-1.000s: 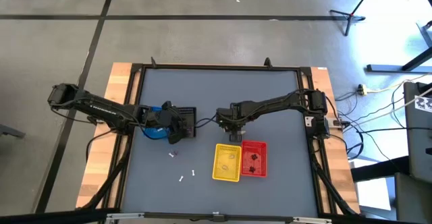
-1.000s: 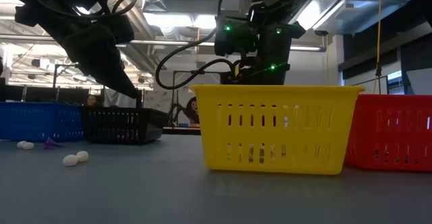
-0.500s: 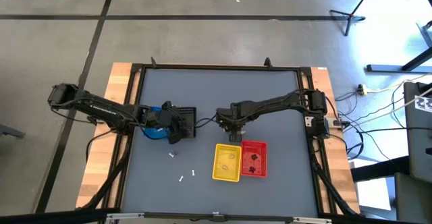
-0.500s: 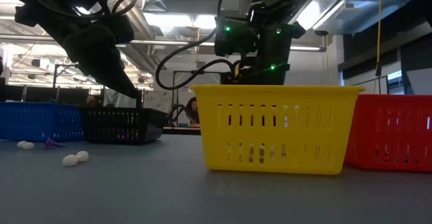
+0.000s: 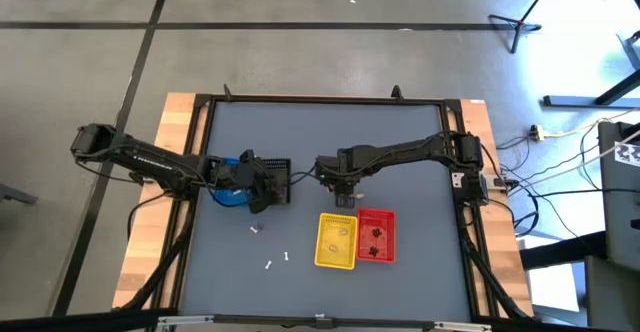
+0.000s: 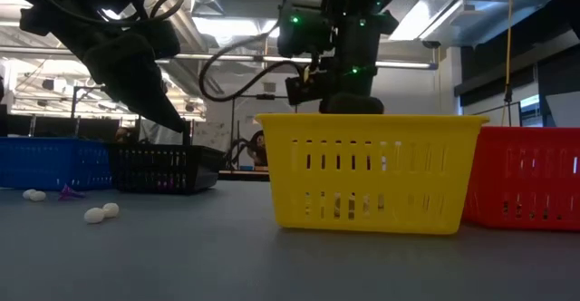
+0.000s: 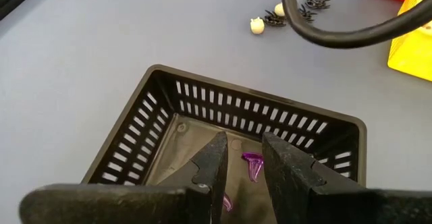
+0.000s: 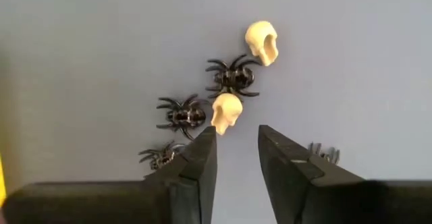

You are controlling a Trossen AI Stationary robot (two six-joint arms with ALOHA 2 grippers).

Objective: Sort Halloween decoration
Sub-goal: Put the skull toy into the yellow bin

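Observation:
The Halloween decoration lies loose on the grey table: cream skulls (image 8: pixel 226 111) (image 8: pixel 262 42) and black spiders (image 8: pixel 233 77) (image 8: pixel 181 114) in the right wrist view. White pieces (image 5: pixel 270 265) and a small purple piece (image 5: pixel 256 227) lie nearer the near edge. My right gripper (image 8: pixel 236 150) (image 5: pixel 340 180) is open and points down over the skulls and spiders, touching none. My left gripper (image 7: pixel 243 166) (image 5: pixel 263 188) is open over the black basket (image 7: pixel 202 109), where purple trinkets (image 7: pixel 253 164) lie on the floor.
The yellow basket (image 5: pixel 337 240) and the red basket (image 5: pixel 376 235), with dark pieces inside, stand side by side near the right gripper. The blue basket (image 5: pixel 232 194) sits beside the black one (image 5: pixel 277 177) under the left arm. A cable (image 7: pixel 337 35) crosses the left wrist view.
My right gripper has risen a little and shifted slightly toward the table's left, staying over the skulls and spiders. The left arm has kept still.

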